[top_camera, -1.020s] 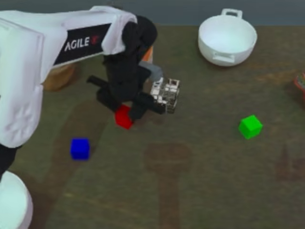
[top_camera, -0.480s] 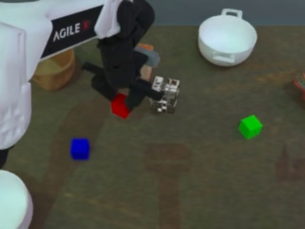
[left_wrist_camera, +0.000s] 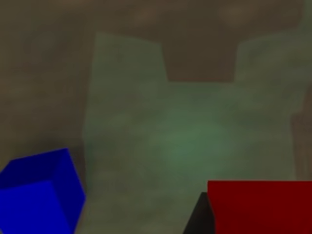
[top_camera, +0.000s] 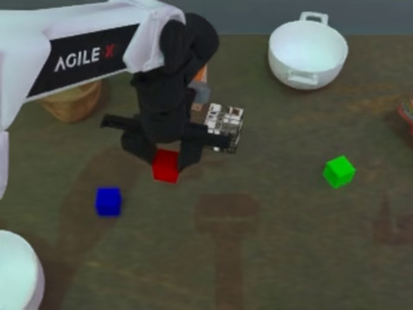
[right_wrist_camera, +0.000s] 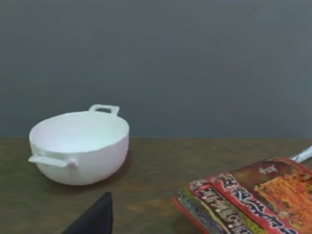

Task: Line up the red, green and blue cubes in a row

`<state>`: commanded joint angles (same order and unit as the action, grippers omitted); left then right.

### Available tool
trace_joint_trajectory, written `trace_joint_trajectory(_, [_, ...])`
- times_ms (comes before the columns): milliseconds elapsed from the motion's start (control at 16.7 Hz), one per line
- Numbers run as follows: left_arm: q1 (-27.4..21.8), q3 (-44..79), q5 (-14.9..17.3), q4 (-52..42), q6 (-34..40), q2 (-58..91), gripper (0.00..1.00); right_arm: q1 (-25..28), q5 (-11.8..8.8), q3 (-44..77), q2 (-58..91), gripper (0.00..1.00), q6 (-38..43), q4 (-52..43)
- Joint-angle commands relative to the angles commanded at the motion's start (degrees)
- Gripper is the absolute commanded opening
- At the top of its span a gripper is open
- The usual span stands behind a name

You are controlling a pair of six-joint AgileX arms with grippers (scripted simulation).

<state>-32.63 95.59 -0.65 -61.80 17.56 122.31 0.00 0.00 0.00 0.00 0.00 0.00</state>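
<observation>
My left gripper [top_camera: 166, 160] is shut on the red cube [top_camera: 166, 166] left of the table's middle, next to the silver puzzle cube. In the left wrist view the red cube [left_wrist_camera: 261, 207] sits against a dark fingertip [left_wrist_camera: 199, 220]. The blue cube [top_camera: 108, 201] lies on the table to the front left of the gripper, also in the left wrist view [left_wrist_camera: 36, 195]. Far off on the right lies the green cube [top_camera: 339, 171]. My right arm is out of the top view; one fingertip [right_wrist_camera: 95, 219] of its open gripper shows, holding nothing.
A mirrored silver puzzle cube [top_camera: 224, 128] stands just right of my left gripper, with an orange-topped box [top_camera: 201, 76] behind it. A white bowl [top_camera: 308, 51] is at the back right, a basket [top_camera: 71, 102] at the back left, and a printed packet [right_wrist_camera: 253, 200] at the right edge.
My left gripper, shut on the red cube, first drew it toward the back and has now brought it forward again. Its wrist has turned. The blue and green cubes have not moved.
</observation>
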Motion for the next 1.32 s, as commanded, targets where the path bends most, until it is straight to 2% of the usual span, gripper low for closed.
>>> trace_joint_trajectory(240, [-2.6,-9.6,-0.6,2.1,13.6,-7.0,0.0,0.0,0.0,0.0,0.0,1.0,0.0,0.0])
trace_joint_trajectory(420, [-3.8,-13.7,-0.8,3.3,18.4,-10.5,0.0,0.0,0.0,0.0,0.0,1.0,0.0,0.0])
trace_joint_trajectory(780, [-3.6,-14.6,-0.8,4.2,18.5,-10.3,0.0,0.0,0.0,0.0,0.0,1.0,0.0,0.0])
trace_joint_trajectory(1140, [-3.7,-21.4,-0.8,15.9,18.6,-6.0,0.0,0.0,0.0,0.0,0.0,1.0,0.0,0.0])
trace_joint_trajectory(1320, [-3.8,-22.8,-0.8,18.0,18.6,-5.0,0.0,0.0,0.0,0.0,0.0,1.0,0.0,0.0])
